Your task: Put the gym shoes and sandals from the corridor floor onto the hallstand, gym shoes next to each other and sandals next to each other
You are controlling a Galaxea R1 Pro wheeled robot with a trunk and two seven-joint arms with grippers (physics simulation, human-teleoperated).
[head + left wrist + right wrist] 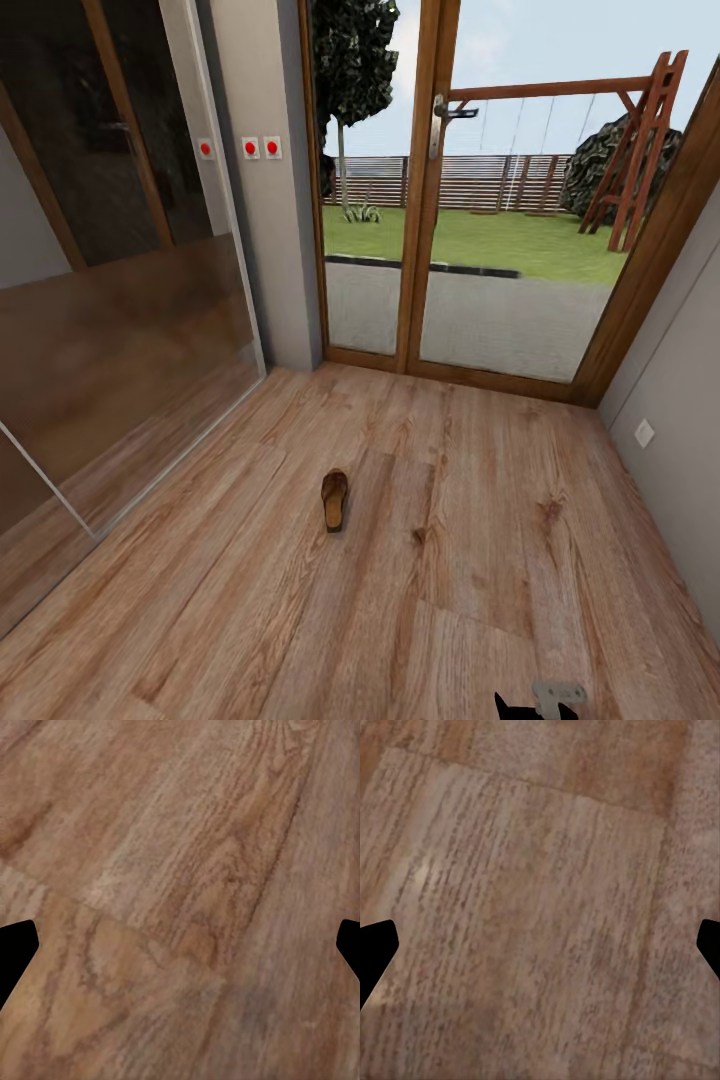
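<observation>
One brown sandal (pixel 334 500) lies on the corridor floor (pixel 470 560), in the middle of the head view, its length pointing roughly toward the glass door. The gym shoes and the hallstand are out of view. In the left wrist view my left gripper (pixel 180 952) is open, its dark fingertips (pixel 16 952) at the picture's edges over bare planks. My right gripper (pixel 540 952) is open too, its fingertips (pixel 376 954) spread wide above bare wood floor. Neither holds anything.
A mirrored sliding-door wardrobe (pixel 110 300) runs along the left. A wood-framed glass door (pixel 430 200) to a garden closes the far end. A grey wall with a socket (pixel 644 432) bounds the right. A small piece of my arm (pixel 545 700) pokes in at the bottom edge.
</observation>
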